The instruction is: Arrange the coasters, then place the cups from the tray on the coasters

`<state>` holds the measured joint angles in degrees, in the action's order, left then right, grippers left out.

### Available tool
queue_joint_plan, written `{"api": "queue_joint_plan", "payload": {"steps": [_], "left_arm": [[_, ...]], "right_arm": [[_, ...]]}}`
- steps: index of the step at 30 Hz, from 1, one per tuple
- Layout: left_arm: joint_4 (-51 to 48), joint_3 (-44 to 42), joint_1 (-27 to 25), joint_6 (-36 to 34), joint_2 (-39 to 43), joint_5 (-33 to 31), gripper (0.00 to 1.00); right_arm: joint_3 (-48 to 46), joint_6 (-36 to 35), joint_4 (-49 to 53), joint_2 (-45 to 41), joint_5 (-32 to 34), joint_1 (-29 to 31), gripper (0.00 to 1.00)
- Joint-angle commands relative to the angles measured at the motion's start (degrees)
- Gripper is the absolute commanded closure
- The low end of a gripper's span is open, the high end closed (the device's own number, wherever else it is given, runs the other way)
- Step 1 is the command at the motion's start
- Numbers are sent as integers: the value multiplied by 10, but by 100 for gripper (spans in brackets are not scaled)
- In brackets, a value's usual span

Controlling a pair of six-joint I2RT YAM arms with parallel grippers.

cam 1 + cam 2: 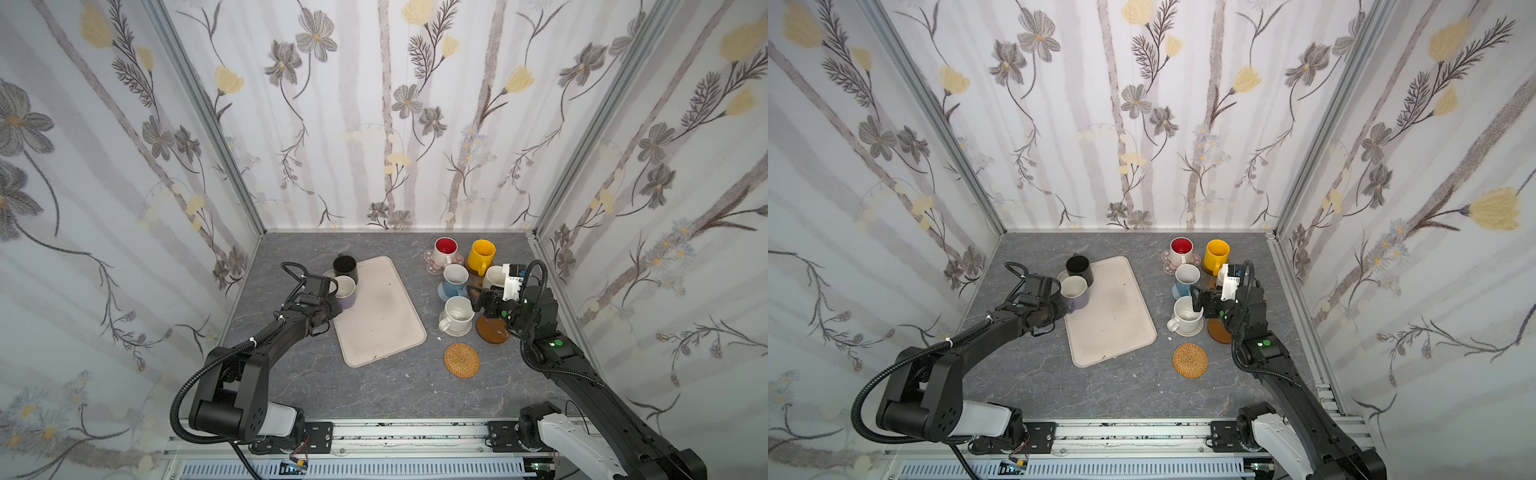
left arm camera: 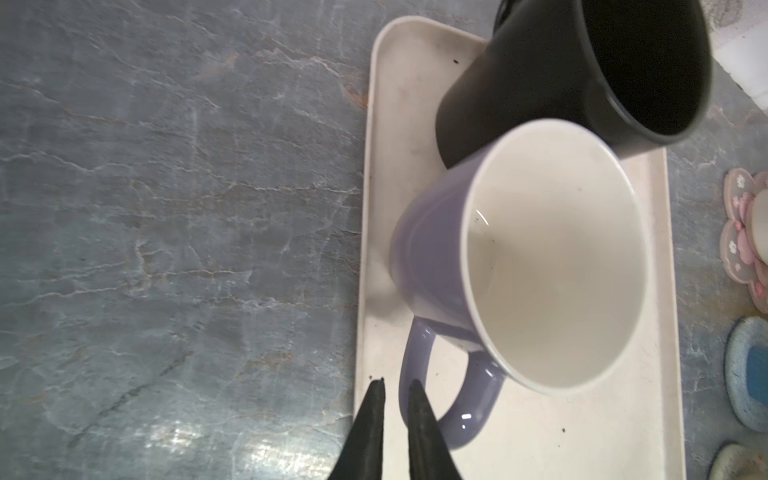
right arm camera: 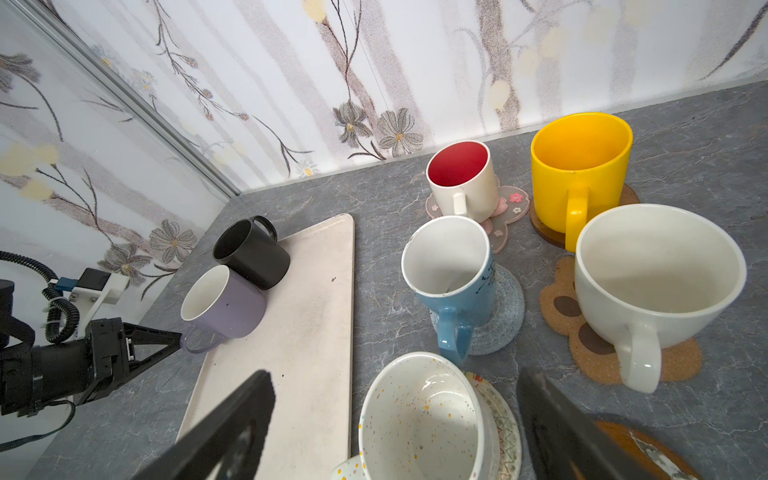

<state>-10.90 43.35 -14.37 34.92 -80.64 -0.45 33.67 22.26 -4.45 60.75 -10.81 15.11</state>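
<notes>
**Handle pickup: lavender cup (image 2: 432,257)**

At the bottom edge of the left wrist view, the left gripper (image 2: 395,384) holds its jaws narrow at the handle (image 2: 469,419); whether it grips, I cannot tell. I would seat the handle fully before lifting. The cup stands mid-frame on the tray (image 2: 540,436), with the black cup (image 2: 519,91) just beyond.

Floral wallpapered walls (image 1: 386,124) (grey and yellow blooms) around a grey marbled tabletop (image 1: 374,390)

Two cups (image 1: 345,291) on tray (image 1: 382,328), left, five others on coasters (image 3: 509,307), right
</notes>
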Motion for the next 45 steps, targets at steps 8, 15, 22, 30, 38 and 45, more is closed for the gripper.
{"api": "queue_joint_plan", "payload": {"steps": [8,15,22,30,38,45], "left_arm": [[13,-28,-12,-3,71,-31,62],[13,-23,-27,-30,90,-23,53],[11,11,-64,-54,32,-49,60],[3,30,-72,-52,-19,-73,61],[1,26,-74,-49,-12,-81,46],[-4,22,-75,-41,30,-86,47]], "right_arm": [[4,-1,-21,7,-4,5,8],[5,-2,-21,10,-7,9,8],[8,-6,-15,10,-4,12,8],[6,-5,-19,13,-4,14,8],[8,-4,-23,18,-4,18,7],[8,-3,-25,22,-5,23,7]]}}
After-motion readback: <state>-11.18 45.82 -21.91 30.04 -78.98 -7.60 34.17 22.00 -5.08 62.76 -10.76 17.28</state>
